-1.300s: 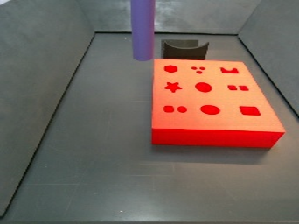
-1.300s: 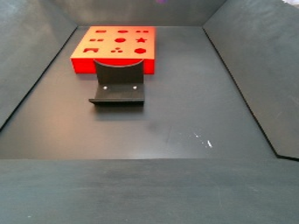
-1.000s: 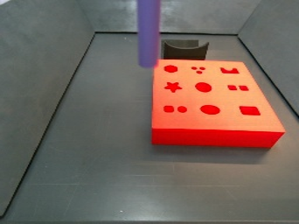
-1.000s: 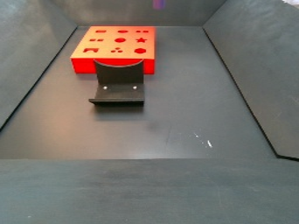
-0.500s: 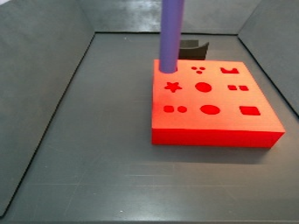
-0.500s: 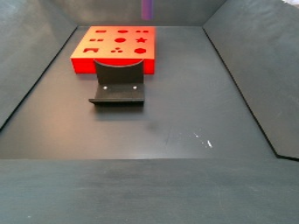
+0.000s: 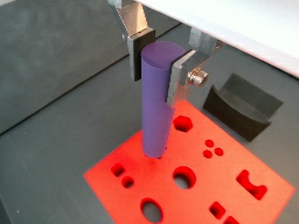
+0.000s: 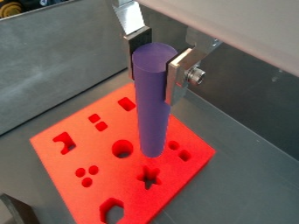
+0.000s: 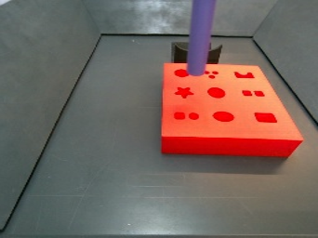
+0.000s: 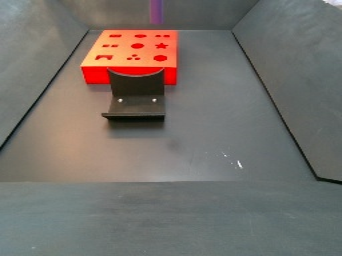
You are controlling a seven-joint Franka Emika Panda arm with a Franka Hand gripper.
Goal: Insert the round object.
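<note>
The gripper (image 7: pixel 163 59) is clamped on the long smooth purple cylinder (image 7: pixel 156 105), held upright above the flat red block with shaped holes (image 9: pixel 230 113). Vertical carriage presumably suits lowering it into a round hole (image 7: pixel 184 179); not yet inserted.

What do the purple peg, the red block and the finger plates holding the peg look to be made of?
Purple peg, upright in the tool above the block: smooth matte, uniform colour, probably plastic.
Red block: saturated, evenly coloured with clean cutouts, likely plastic too.
Fingers: flat silvery plates with a visible screw, apparently metal.
</note>
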